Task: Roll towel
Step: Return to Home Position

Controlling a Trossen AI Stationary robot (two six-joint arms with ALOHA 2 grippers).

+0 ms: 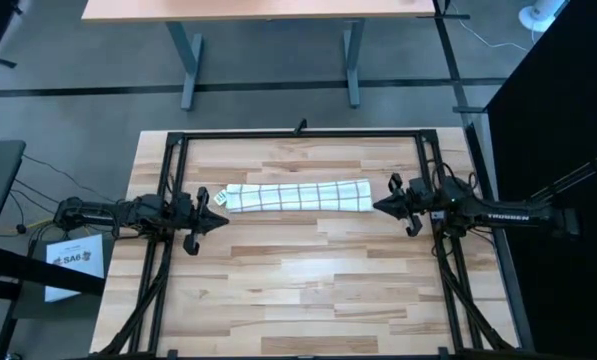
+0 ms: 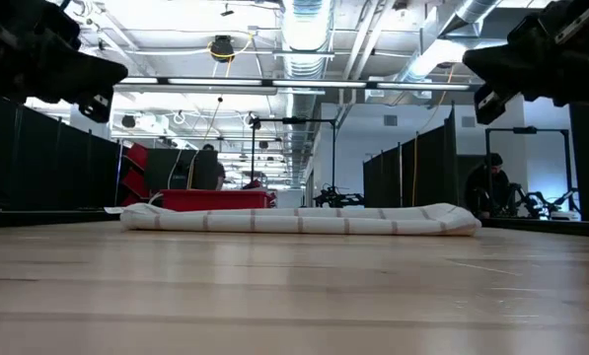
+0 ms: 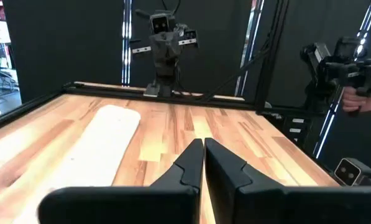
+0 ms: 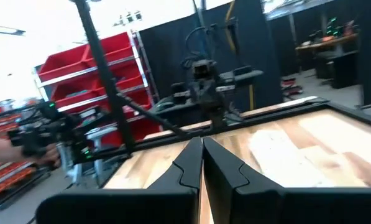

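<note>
Black left arm, right arm — white TROSSEN lettering on rt.

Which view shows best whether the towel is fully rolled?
The high view: the whole towel lies as one long roll on the table. The low view shows only its side; the wrist views see it lengthwise.

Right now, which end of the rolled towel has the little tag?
The end beside the left gripper: the towel has a small white tag sticking out there. The end by the right gripper is plain.
</note>
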